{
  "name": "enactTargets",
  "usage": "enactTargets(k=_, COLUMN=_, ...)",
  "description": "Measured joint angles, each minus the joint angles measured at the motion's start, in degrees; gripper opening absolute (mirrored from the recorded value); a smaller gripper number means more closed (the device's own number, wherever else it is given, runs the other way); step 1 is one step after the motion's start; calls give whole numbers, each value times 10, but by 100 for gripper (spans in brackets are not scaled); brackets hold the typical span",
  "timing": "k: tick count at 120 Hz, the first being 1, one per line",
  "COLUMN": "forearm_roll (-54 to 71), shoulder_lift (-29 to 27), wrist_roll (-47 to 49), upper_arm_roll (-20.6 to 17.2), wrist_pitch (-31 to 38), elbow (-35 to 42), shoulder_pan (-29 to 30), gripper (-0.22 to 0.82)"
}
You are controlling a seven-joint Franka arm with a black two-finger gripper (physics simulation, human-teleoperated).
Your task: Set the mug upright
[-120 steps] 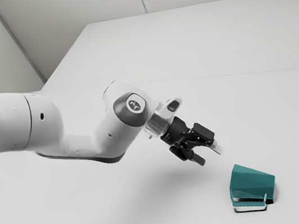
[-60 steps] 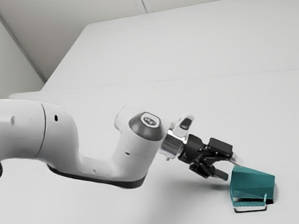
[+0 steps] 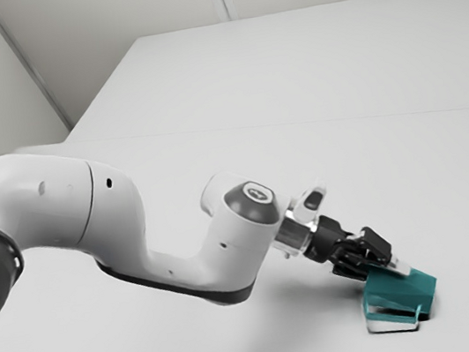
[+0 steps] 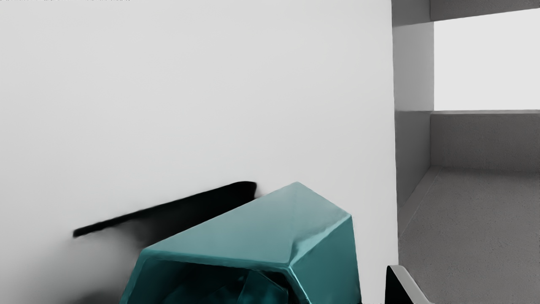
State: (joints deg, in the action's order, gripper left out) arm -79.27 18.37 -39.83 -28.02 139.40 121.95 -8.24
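- Table (image 3: pixel 198 342), broad, smooth and pale grey, running from the foreground of the exterior view far back toward the wall; its straight edge also crosses the wrist view.
- Wall (image 3: pixel 118 7), light grey, standing behind the table in the exterior view.
- Floor (image 4: pixel 472 245), darker grey, visible past the table's edge in the wrist view.
- Arm (image 3: pixel 186 264), white with dark grey joints, entering from the exterior view's left, bending low over the table and sloping down to the mug.
- Tool (image 3: pixel 382 269), black, with two fingers, tilted downward at the mug. The fingers are apart, not clamped. In the exterior view one pale fingertip overlaps the mug's upper side; whether it touches I cannot tell, and the other finger's end is hidden. In the wrist view one fingertip (image 4: pixel 403 289) stands just beside the mug, with a strip of table between them.
- Mug (image 3: pixel 409 289), teal and flat-sided, lying on its side on the table toward the exterior view's right. Its hollow mouth faces the tool.
- Shadow (image 4: pixel 198 211), black and narrow, stretching over the table along one side of the mug in the wrist view.
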Motion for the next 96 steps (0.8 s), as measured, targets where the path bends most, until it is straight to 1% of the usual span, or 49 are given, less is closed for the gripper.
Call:
enactTargets(k=12, forearm_roll=-1, shoulder_lift=-2, wrist_roll=-7, upper_arm_roll=-6, wrist_pitch=1, elbow=-8, shoulder_pan=0, gripper=-4)
enactTargets(k=27, forearm_roll=-1, shoulder_lift=-4, wrist_roll=-14, upper_arm_roll=-10, wrist_pitch=2, elbow=-12, shoulder_pan=0, gripper=-11)
enactTargets(k=44, forearm_roll=1, shoulder_lift=-21, wrist_roll=-19, upper_arm_roll=-12, wrist_pitch=3, elbow=-12, shoulder_pan=-1, gripper=-15)
enactTargets(k=60, forearm_roll=7, shoulder_lift=-67, wrist_roll=-19, upper_arm_roll=-12, wrist_pitch=3, elbow=-5, shoulder_pan=2, gripper=-16)
enactTargets(k=70, forearm_roll=16, shoulder_lift=-109, wrist_roll=-17, upper_arm_roll=-10, wrist_pitch=4, elbow=14, shoulder_pan=9, gripper=-17)
enactTargets(k=76, forearm_roll=45, shoulder_lift=-132, wrist_roll=-9, upper_arm_roll=-9, wrist_pitch=3, elbow=20, shoulder_pan=14, gripper=-17)
enactTargets(k=84, forearm_roll=124, shoulder_lift=-160, wrist_roll=10, upper_arm_roll=-4, wrist_pitch=-3, elbow=23, shoulder_pan=23, gripper=-17)
enactTargets(k=88, forearm_roll=172, shoulder_lift=-172, wrist_roll=23, upper_arm_roll=6, wrist_pitch=-11, elbow=22, shoulder_pan=24, gripper=-17)
enactTargets(k=96, forearm_roll=267, shoulder_lift=-189, wrist_roll=50, upper_arm_roll=39, wrist_pitch=-36, elbow=19, shoulder_pan=12, gripper=-17)
